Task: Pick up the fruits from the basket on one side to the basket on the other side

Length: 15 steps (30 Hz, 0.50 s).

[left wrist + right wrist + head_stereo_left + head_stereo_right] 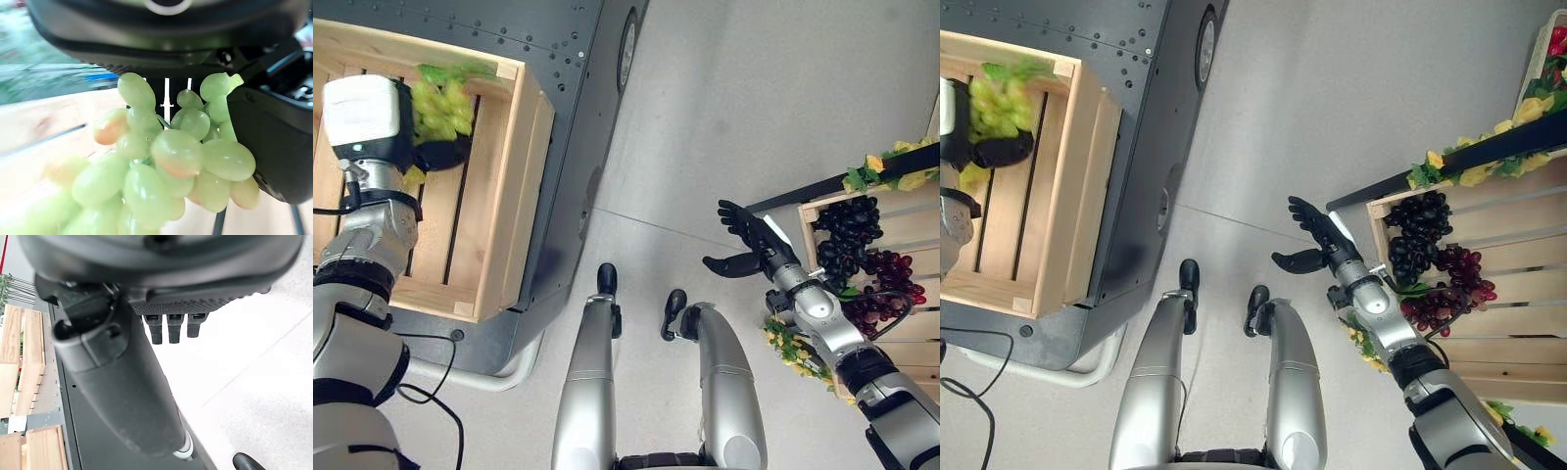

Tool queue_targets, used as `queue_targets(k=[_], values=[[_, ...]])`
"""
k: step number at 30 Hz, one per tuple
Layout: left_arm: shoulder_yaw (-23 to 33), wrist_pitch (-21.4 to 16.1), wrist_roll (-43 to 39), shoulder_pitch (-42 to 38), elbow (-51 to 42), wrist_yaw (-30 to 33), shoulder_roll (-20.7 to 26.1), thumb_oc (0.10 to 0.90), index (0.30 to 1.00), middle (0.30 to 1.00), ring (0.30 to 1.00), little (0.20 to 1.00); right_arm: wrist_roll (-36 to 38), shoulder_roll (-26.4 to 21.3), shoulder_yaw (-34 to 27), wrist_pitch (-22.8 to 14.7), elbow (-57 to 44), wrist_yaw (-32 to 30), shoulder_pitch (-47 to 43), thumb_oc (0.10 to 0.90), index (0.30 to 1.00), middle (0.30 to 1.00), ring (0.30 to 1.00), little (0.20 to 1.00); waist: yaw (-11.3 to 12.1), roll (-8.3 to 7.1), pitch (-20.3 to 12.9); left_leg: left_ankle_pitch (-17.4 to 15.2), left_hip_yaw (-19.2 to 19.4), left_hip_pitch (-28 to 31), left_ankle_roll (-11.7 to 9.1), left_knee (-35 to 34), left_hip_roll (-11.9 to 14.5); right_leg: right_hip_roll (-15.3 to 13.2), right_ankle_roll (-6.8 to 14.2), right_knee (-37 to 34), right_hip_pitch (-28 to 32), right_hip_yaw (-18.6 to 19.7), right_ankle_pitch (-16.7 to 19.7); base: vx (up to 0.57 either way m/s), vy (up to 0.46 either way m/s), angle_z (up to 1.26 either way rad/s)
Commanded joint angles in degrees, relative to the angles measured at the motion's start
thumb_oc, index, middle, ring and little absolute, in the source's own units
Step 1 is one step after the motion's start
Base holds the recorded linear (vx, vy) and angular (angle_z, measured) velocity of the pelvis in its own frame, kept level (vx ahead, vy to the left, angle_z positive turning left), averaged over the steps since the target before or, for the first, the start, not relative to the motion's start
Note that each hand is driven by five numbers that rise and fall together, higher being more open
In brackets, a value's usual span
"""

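Left hand (438,153) is over the open slatted wooden crate (514,196), dark fingers curled round a bunch of pale green grapes (440,106). In the left wrist view the green grapes (166,166) hang right against the hand's dark bulk (274,142), some berries tinged with orange, with light wooden boards behind them. The bunch sits in the hand and inside the crate's walls, near its far corner; whether it touches the slats underneath, I cannot tell. A few leafy green bits lie at the crate's far rim, just past the fruit. The crate rests on a dark grey metal platform (568,59), which stands on the pale grey floor (754,98).

Over to the other side: the right hand (744,245) is out in the air above the floor, fingers spread straight, thumb held apart, holding nothing. The right wrist view backs that up, with the thumb (122,382) jutting forward, the fingertips (168,330) in a row beside it and bare floor past them. Just beyond that hand, toward its arm's outer side, is a second wooden crate (901,323) holding a bunch of black grapes (847,235) and a bunch of dark red grapes (886,289) lying against each other. Yellow and green artificial leaves (891,166) trim the shelf edge above that crate.
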Motion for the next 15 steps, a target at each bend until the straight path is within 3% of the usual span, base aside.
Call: queue_targets(k=[1,9,12,14,15], values=[[9.5,-5.4,-14.9,-1.0,-2.8,2.1,1.2,0.400,0.300,0.300,0.300,0.300,1.6,0.1,-3.4,-6.4,-7.0,-2.0,2.1,0.800,0.900,0.900,0.900,0.900,1.2,1.00,-0.8,-6.8,6.3,8.9,3.2,-3.5,-1.7,2.3,0.1,-10.2,4.5,-0.2,8.6,0.00,-0.037,0.00],[19.3,-13.7,-32.7,5.3,-9.6,-2.5,-3.7,0.400,0.300,0.300,0.300,0.300,-0.2,1.7,-4.0,-5.8,-9.4,-3.8,4.6,0.800,0.900,0.900,0.900,0.900,1.5,1.18,-0.8,-7.8,5.8,11.7,3.6,-2.8,-2.4,2.4,-0.2,-9.1,7.0,0.0,7.5,0.00,-0.013,0.01],[22.6,-17.2,-46.3,9.2,-12.3,-9.0,-6.9,0.400,0.300,0.300,0.300,0.300,-2.2,2.0,-4.4,-5.9,-9.9,-6.1,5.4,0.800,0.900,0.900,0.900,0.900,1.5,1.82,-0.8,-9.2,5.3,14.3,3.2,-2.6,-2.8,2.7,0.3,-9.2,9.4,0.9,6.4,0.04,0.007,-0.01],[23.3,-17.7,-48.0,10.1,-13.1,-10.1,-7.7,0.400,0.300,0.300,0.300,0.300,-2.8,2.1,-4.6,-5.6,-10.2,-6.6,5.4,0.800,0.900,0.900,0.900,0.900,1.4,2.03,-0.8,-9.0,5.3,14.4,3.3,-2.6,-2.9,2.7,0.2,-9.2,9.5,0.9,6.6,-0.03,0.009,0.00],[24.4,-18.2,-52.5,11.3,-14.5,-12.2,-9.3,0.400,0.300,0.300,0.300,0.300,-2.5,2.3,-5.2,-4.9,-11.2,-6.8,5.3,0.800,0.900,0.900,0.900,0.900,1.2,2.41,-0.8,-8.3,5.6,14.1,3.6,-2.6,-2.8,2.5,-0.3,-9.4,9.2,0.7,7.1,0.05,0.031,0.01]])
